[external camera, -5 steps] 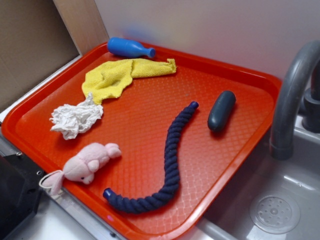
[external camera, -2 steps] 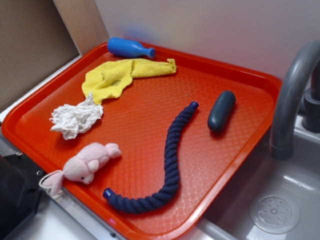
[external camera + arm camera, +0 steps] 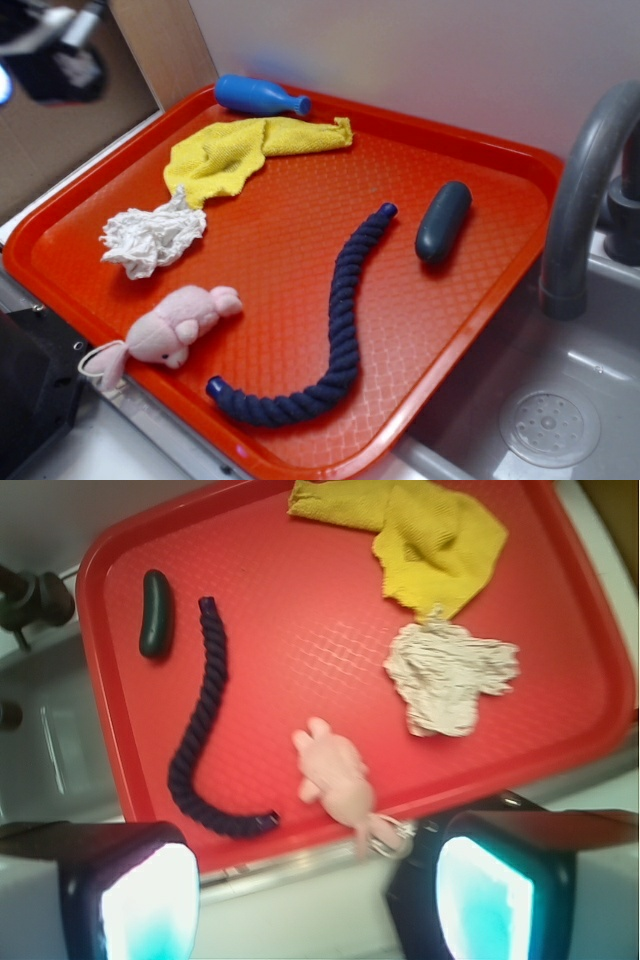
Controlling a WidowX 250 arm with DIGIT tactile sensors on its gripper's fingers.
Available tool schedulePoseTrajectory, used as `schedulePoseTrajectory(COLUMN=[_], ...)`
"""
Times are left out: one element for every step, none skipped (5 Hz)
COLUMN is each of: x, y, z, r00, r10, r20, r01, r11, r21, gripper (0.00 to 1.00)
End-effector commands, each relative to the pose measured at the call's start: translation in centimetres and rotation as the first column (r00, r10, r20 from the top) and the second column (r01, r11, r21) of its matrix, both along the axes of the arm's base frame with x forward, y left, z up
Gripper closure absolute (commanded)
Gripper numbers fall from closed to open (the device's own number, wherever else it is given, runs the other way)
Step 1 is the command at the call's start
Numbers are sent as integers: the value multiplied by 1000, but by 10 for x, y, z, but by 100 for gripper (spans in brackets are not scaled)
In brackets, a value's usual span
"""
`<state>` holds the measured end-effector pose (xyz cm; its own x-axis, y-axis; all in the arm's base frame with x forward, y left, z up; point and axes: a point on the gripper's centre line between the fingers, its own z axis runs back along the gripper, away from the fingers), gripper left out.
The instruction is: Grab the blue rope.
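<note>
Lying untouched on the red tray (image 3: 480, 300), the blue rope (image 3: 340, 330) curves from a capped end near the dark capsule (image 3: 443, 221) down to a hooked end near the tray's front edge. From the exterior view, a yellow cloth (image 3: 225, 155), a blue bottle (image 3: 258, 96), a crumpled white rag (image 3: 152, 238) and a pink plush toy (image 3: 178, 326) share the tray, all apart from the rope. A grey faucet (image 3: 585, 190) rises over the sink (image 3: 560, 400) on the right. At the top left corner a blurred part of the arm (image 3: 50, 45) shows, well away from the rope; the fingers cannot be made out there.

From the wrist view, the fingers (image 3: 150, 900) frame the bottom edge, spread wide apart with nothing between them. They hang high above the tray's near edge. The rope (image 3: 198, 730) lies on the left half of the tray (image 3: 560, 630), between the capsule (image 3: 155, 613) and the plush toy (image 3: 335, 770), touching neither.

By my judgement the task has barely begun: nothing is grasped. What is left is moving over the rope, descending, and closing on it.
</note>
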<state>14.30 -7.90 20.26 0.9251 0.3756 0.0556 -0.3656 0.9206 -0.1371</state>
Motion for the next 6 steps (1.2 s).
schedulePoseTrajectory(x=[37,51,63,69,72,74], y=[-26,-42,-55,-67,-76,-78], z=[-28,-61,-92,-124,-152,-177], r00=[993,989,982,984,989,992], r10=[59,98,143,145,132,127], r20=[101,113,128,104,72,19], r01=[-61,-102,-150,-154,-139,-128], r11=[998,994,987,984,985,986], r21=[15,28,54,85,100,110], gripper=[0,0,0,0,0,0])
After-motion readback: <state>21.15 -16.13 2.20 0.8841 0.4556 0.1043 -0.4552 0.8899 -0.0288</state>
